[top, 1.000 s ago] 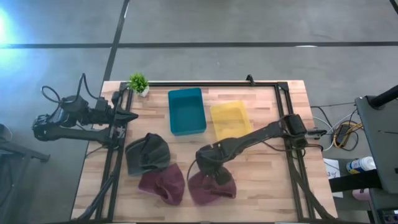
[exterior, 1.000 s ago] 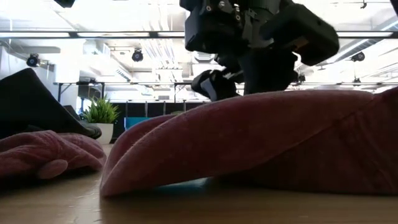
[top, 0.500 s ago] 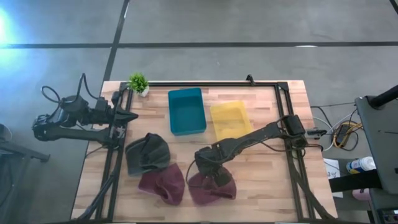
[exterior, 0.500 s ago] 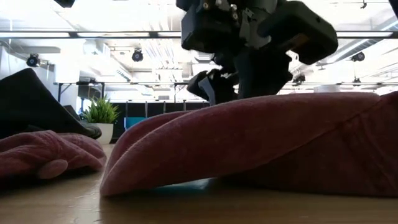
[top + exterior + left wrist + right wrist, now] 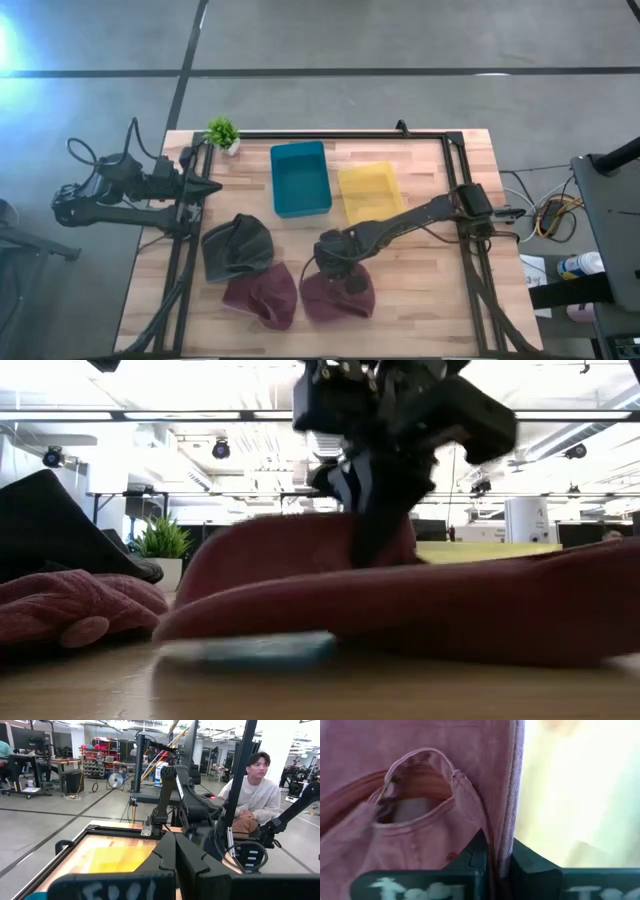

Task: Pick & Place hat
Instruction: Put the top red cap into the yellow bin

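Pinching a fold of the maroon hat (image 5: 335,296) at the table's (image 5: 420,290) near edge, the right gripper (image 5: 338,268) is clamped tight. Left gripper (image 5: 205,187) rests pressed together at the left side. Teal bin (image 5: 300,178), yellow bin (image 5: 370,192) and plant (image 5: 222,132) sit farther back; a person (image 5: 252,790) sits beyond.

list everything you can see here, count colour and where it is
maroon hat: 1, front of the table, pinched in the right gripper
second maroon hat: 1, just to its left
dark grey hat: 1, behind the second maroon hat
teal bin: 1, back middle
yellow bin: 1, right of the teal bin
potted plant: 1, green, back left corner
table: 1, light wood, black frame rails
person: 1, light top, seated beyond the table
right gripper: 1, dark, shut on the maroon hat
left gripper: 1, dark, shut, parked at the left edge
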Robot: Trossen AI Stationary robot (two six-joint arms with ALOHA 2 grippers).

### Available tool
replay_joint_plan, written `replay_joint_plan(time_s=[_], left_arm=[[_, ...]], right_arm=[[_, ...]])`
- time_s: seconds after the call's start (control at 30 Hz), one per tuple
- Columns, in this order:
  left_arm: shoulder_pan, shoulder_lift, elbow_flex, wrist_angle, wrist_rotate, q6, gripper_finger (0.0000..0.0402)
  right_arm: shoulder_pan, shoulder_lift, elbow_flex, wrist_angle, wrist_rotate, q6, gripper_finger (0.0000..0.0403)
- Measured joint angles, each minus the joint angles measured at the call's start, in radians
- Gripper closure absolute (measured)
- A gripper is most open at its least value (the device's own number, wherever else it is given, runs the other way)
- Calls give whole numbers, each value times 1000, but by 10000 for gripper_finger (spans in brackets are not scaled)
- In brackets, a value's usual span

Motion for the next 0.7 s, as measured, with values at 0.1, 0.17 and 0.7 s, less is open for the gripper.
replay_joint_plan(time_s=[0.1,0.17,0.7], left_arm=[[0,0,0,0,0,0,401],[0,0,0,0,0,0,401],[0,0,0,0,0,0,401]], right_arm=[[12,-54,34,-71,114,41,386],[33,-100,59,-119,202,97,386],[365,-47,266,-652,753,523,383]])
